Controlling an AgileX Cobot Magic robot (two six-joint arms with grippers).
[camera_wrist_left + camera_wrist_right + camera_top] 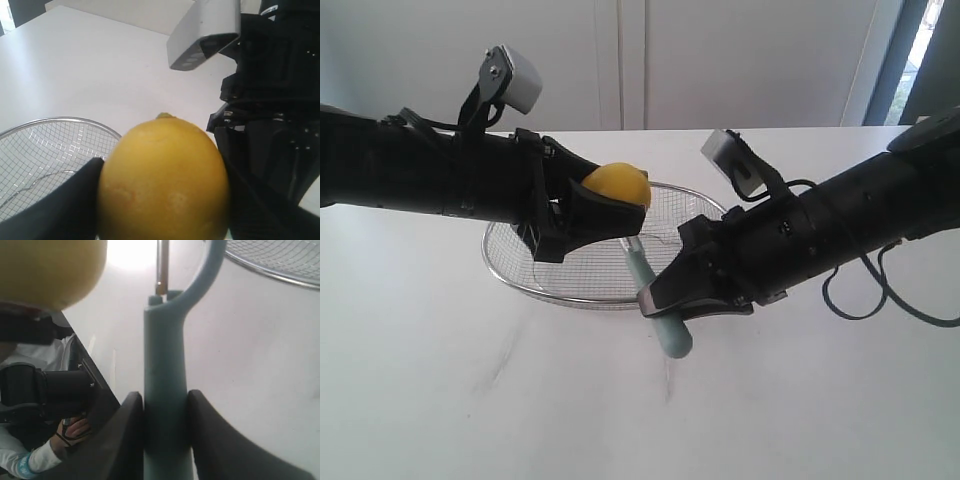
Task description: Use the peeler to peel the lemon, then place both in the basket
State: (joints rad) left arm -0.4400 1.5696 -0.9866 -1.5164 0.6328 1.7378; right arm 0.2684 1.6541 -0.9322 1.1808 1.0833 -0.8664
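Lemon [617,185] is up in the air, clamped between the two black fingers of the left gripper [618,202], and it hangs over the wire basket [510,272]. From the left wrist camera it fills the view: plain yellow, dimpled skin with a small nub at the far end and a dark finger [75,200] pressed against each side. No sticker or lettering shows on the face turned this way.

Over to the right arm. The right gripper [655,300] is closed tight on the pale teal handle of the peeler [676,342], with both pads flat against it. The butt of the handle sticks out behind the grip, low over the white table [440,400]. The head end reaches up over the basket's near rim, towards the underside of the lemon. The right wrist camera shows the handle forking into a curved arm with a thin metal rod beside it. The blade itself is cut off by the top edge of that view, so I can't tell whether it is touching the fruit.

The basket sits flat on the table between the two arms, silver mesh with a thick bright rim. Each arm carries a grey-white camera box, the left arm's camera [515,78] raised high and the right arm's camera [732,160] just beyond the basket. Any marking on either box is too small to read.
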